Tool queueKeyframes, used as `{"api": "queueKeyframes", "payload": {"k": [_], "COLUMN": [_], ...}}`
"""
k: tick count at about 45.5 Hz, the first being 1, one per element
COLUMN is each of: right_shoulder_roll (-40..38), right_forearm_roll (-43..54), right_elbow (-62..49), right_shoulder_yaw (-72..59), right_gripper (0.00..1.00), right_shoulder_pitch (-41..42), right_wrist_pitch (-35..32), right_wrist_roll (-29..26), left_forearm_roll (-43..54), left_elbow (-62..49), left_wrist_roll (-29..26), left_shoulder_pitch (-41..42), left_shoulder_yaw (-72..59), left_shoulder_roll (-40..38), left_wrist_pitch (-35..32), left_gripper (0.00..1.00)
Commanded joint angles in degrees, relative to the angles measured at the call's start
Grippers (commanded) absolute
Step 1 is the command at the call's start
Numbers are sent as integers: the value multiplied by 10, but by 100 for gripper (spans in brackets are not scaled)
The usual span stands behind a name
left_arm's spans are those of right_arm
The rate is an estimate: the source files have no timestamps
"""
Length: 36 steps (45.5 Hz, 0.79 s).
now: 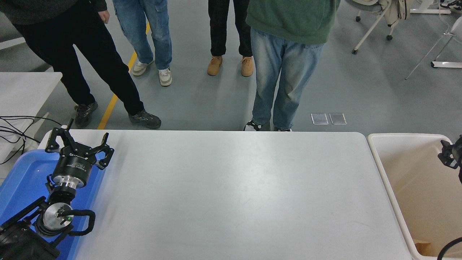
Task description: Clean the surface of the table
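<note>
The table surface [231,195] is a wide white top with rounded corners, and nothing lies on it. My left gripper [80,141] is open and empty, parked at the lower left over the blue tray's right edge and the table's left end. Only a small black part of my right gripper [451,155] shows at the picture's right edge, above the cream bin. It is too cut off to judge its state.
A blue tray [21,177] sits at the left end under my left arm. A cream bin [382,169] stands off the right end with a brown scrap [424,247] at its bottom. Several people stand at the far side, one in a green top [285,72] closest. A smaller white table [25,86] and cables [14,130] are at the left.
</note>
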<state>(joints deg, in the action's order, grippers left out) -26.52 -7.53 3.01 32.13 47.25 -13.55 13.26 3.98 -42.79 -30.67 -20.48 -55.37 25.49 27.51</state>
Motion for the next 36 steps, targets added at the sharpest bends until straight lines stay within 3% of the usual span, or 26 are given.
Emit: {"api": "queueKeyframes", "payload": {"k": [1,10,25,36], "right_shoulder_roll": [-15,-6,44,60], "right_forearm_roll": [-13,-13,-12,-6], "right_elbow": [81,189,199,200], "right_shoulder_yaw": [83,124,123,115], "right_gripper": [100,100,100,100], "right_shoulder_pitch": [-8,-51,-88,-102], "right_wrist_pitch": [-41,-39,-64,-70], "right_wrist_roll": [2,5,33,121], "left_forearm_roll": [1,0,1,0], "left_elbow": [0,0,0,0], "left_wrist_roll": [0,0,0,0], "left_shoulder_pitch": [0,0,0,0], "left_shoulder_yaw": [0,0,0,0], "left_shoulder_roll": [0,0,0,0], "left_wrist_pitch": [0,0,0,0], "left_gripper": [99,99,99,99]}}
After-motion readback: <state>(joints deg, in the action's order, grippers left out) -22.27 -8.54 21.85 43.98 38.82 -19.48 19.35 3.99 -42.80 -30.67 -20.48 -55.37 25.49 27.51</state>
